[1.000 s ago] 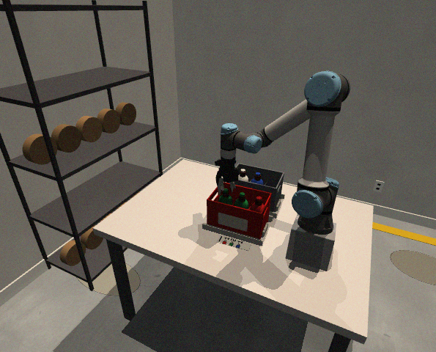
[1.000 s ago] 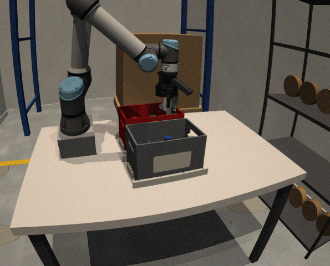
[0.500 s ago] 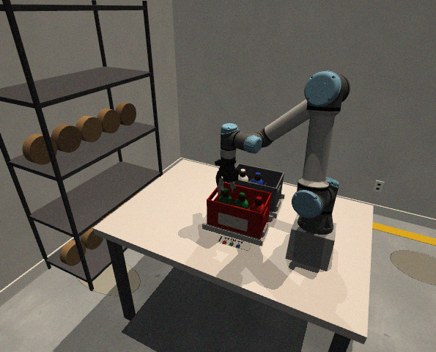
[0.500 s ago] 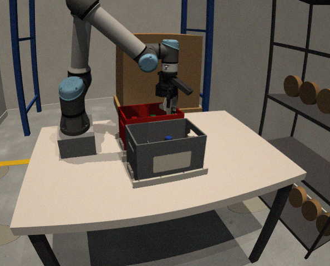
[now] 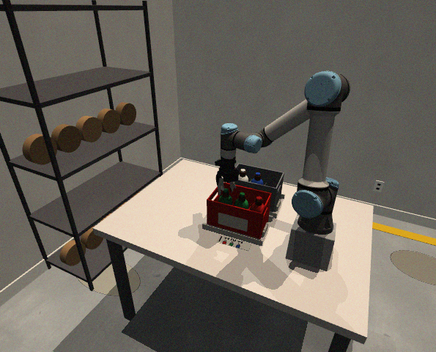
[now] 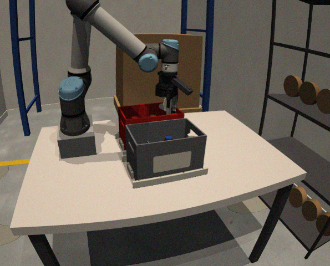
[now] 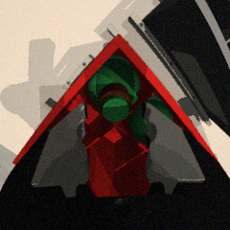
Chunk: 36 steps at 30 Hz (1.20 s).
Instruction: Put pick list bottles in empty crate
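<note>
The red crate (image 5: 256, 224) (image 6: 121, 126) (image 7: 149, 78) stands beside the pick list (image 5: 231, 244), whose red, green and blue dots show; its numbers are too small to read. Inside are a green bottle (image 5: 226, 196) (image 7: 115, 109) at the corner, a second green bottle (image 5: 242, 201) (image 7: 139, 126) and a red bottle (image 5: 259, 204), all upright. My gripper (image 5: 226, 189) (image 6: 171, 110) (image 7: 114, 103) is partly open and empty, its fingers over the crate by the corner bottle's cap. The dark grey crate (image 6: 142, 163) holds a white bottle (image 5: 242, 176) (image 6: 191, 134) and a blue bottle (image 5: 257, 179) (image 6: 168, 138); its floor is mostly hidden.
The two crates stand close together, with low pale rails (image 5: 233, 233) (image 6: 170, 179) along their bases. The arm's grey pedestal (image 5: 310, 248) (image 6: 76, 146) stands beside them. A shelf rack with round brown discs (image 5: 89, 129) (image 6: 327, 100) stands beyond the table.
</note>
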Each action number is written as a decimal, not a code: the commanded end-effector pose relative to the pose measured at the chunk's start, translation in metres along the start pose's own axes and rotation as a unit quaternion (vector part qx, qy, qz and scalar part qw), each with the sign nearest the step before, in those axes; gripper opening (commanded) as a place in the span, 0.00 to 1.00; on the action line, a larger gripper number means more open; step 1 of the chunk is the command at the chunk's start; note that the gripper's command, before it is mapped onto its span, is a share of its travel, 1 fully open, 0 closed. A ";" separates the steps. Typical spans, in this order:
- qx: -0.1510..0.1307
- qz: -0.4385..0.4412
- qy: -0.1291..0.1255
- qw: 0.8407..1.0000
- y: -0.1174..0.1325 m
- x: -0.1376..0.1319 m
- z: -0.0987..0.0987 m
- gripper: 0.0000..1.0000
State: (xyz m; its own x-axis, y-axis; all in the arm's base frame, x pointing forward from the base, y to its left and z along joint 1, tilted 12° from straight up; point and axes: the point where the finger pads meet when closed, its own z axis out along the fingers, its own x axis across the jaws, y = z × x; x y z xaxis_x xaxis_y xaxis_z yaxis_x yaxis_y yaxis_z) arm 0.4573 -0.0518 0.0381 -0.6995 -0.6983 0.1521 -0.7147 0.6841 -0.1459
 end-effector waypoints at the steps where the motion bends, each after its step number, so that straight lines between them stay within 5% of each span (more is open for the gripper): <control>1: 0.003 0.000 -0.002 1.000 -0.002 -0.002 -0.013 0.38; 30: 0.003 0.000 -0.002 1.000 -0.002 -0.001 -0.085 0.38; 36: 0.003 0.000 -0.002 1.000 -0.002 -0.001 -0.087 0.38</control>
State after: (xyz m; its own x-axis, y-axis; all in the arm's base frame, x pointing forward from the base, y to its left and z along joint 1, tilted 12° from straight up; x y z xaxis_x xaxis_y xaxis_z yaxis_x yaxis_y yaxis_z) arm 0.4600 -0.0350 0.1177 -0.6995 -0.6996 0.1458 -0.7146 0.6825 -0.1534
